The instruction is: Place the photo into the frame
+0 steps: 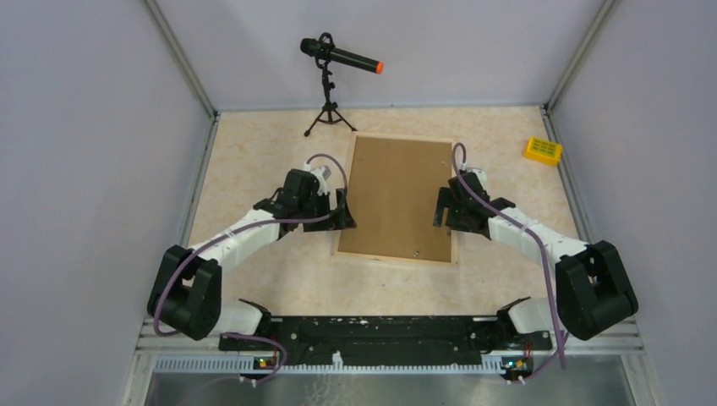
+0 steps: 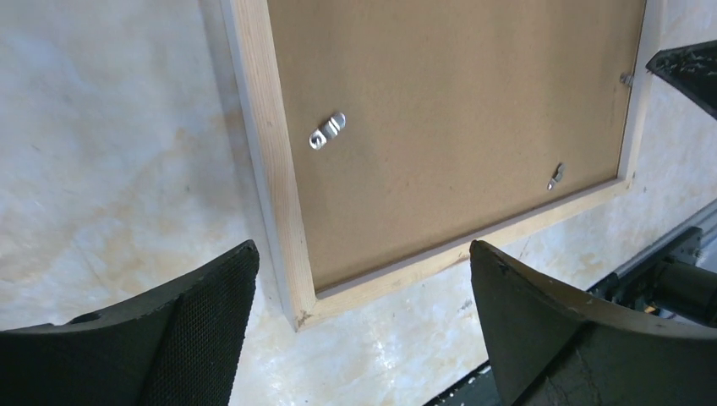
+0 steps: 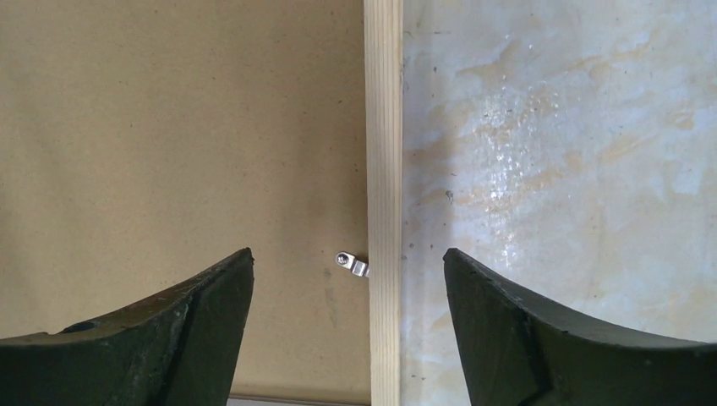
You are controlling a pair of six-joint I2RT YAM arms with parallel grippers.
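The pale wood frame [image 1: 393, 258] lies flat in the middle of the table, back side up, with a plain brown backing board [image 1: 397, 199] sitting inside its rails. The photo is hidden. My left gripper [image 1: 345, 213] stands open beside the frame's left rail [image 2: 275, 169], near its front corner, and holds nothing. My right gripper [image 1: 441, 210] is open above the right rail [image 3: 383, 127], its fingers astride the rail and a small metal tab [image 3: 352, 264]. Two more metal tabs [image 2: 327, 131] show on the board [image 2: 457, 110].
A microphone on a small tripod [image 1: 338, 57] stands at the back, left of the frame. A yellow block [image 1: 542, 150] lies at the back right. Grey walls close in both sides, and the arms' base bar [image 1: 372, 330] runs along the near edge.
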